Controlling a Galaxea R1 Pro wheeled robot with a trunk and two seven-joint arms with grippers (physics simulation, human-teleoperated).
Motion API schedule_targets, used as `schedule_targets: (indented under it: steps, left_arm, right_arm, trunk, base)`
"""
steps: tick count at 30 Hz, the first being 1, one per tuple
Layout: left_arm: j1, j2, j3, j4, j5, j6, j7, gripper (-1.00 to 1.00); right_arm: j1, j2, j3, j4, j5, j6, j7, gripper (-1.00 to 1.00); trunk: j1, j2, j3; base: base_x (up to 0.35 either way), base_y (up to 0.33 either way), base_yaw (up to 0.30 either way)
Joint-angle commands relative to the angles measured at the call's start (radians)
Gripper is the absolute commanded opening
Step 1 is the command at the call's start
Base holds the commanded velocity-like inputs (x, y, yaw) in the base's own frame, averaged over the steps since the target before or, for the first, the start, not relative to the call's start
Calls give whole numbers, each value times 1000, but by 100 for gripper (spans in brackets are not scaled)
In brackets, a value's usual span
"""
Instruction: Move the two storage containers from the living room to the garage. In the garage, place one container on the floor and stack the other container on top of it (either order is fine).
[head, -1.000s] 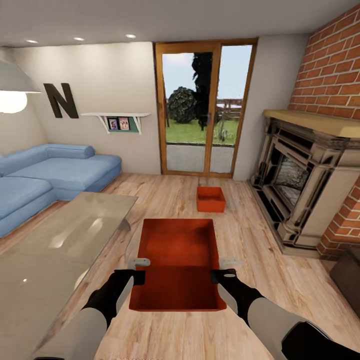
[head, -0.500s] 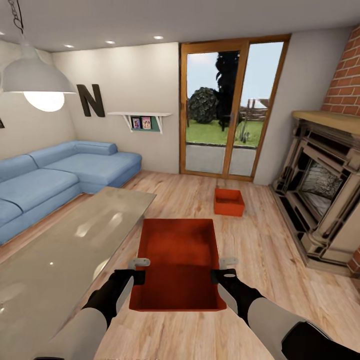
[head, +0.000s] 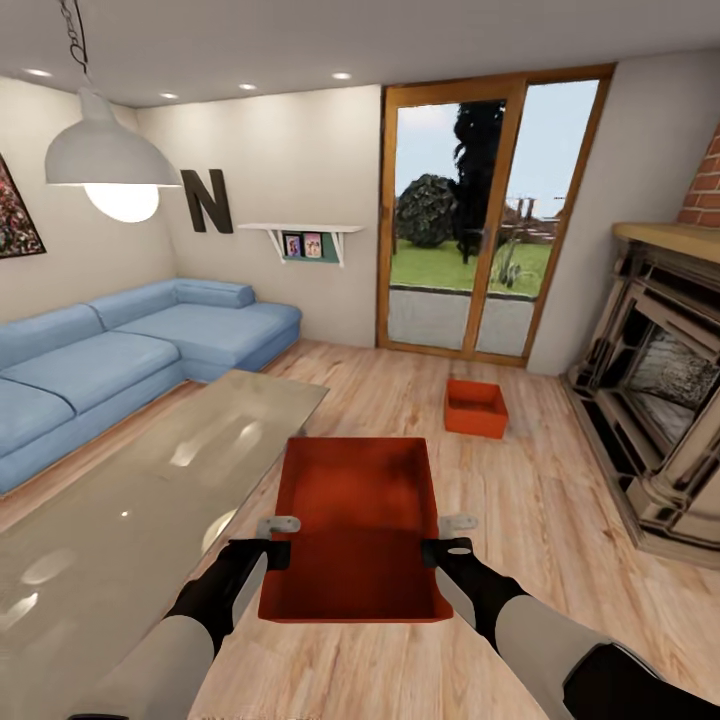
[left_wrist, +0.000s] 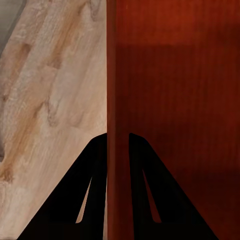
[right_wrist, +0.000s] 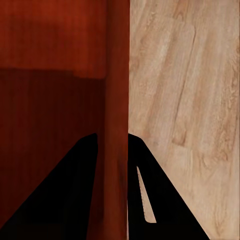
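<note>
Both end effectors are clamped on the near storage container (head: 355, 530) — left end effector (head: 280, 540) pinching its left wall, right end effector (head: 445, 540) pinching the right wall, so I'm holding it up level in front of me over the wood floor (head: 560, 520). Wrist views show each wall sandwiched between my fingers (left_wrist: 95, 190). Second storage container (head: 476, 408) sits on the floor further off, between the glass door (head: 470, 230) and the fireplace (head: 660, 400). Glass bench (head: 120, 500) is just to my left, blue sofa (head: 120, 350) beyond it.
</note>
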Motion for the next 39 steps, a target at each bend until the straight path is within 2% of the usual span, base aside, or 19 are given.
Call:
schedule_targets:
  steps: [1, 39]
  left_arm:
    - [-1, -2, 10, -25, -45, -17, 13, -100]
    - [-1, -1, 9, -25, -45, -18, 13, -100]
  right_arm:
    - [0, 0, 14, 1, -17, 7, -8, -100]
    - [0, 0, 15, 1, -17, 7, -8, -100]
  trunk:
    - [1, -2, -2]
    - [1, -2, -2]
  base:
    - [0, 0, 265]
    - [0, 0, 276]
